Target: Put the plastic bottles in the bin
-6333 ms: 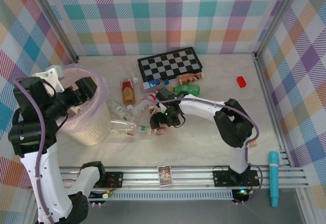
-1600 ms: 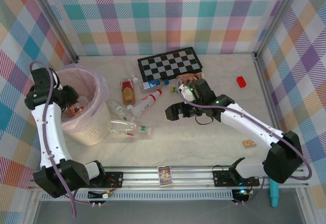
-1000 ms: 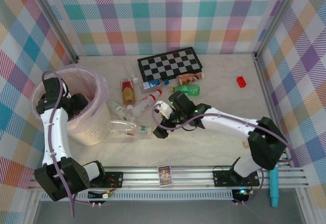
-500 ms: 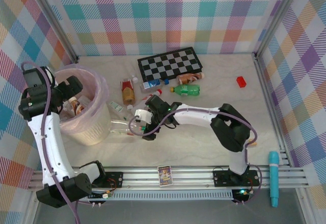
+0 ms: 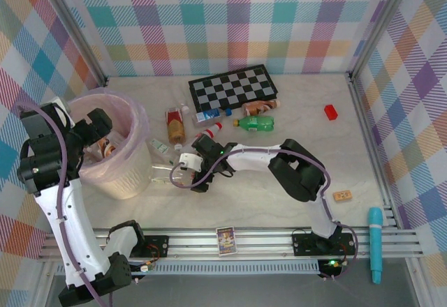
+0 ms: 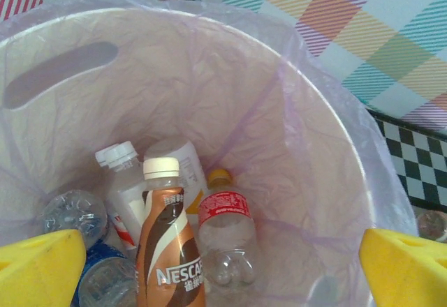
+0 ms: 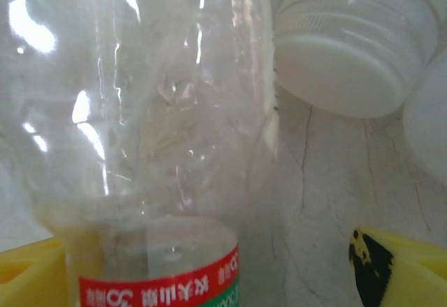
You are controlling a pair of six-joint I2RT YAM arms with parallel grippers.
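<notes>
Partway: bin [image 6: 314, 146] at left holds several bottles [image 6: 167, 251], left tool [image 6: 223, 272] spread wide and empty above it; right tool [image 7: 209, 268] open astride clear bottle [image 7: 140, 111] on surface [image 5: 265, 202], more bottles [image 5: 255, 122] lying on its far side.

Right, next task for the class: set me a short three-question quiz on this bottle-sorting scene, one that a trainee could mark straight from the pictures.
1. True or false: the left gripper holds a bottle above the bin.
2. What lies between the fingers of the right gripper? A) a clear bottle B) the red block C) the checkerboard
3. Fill in: the brown Nescafe bottle in the bin has a ____ cap.
Key: 1 false, it is open and empty. 2 A. 3 white.
</notes>
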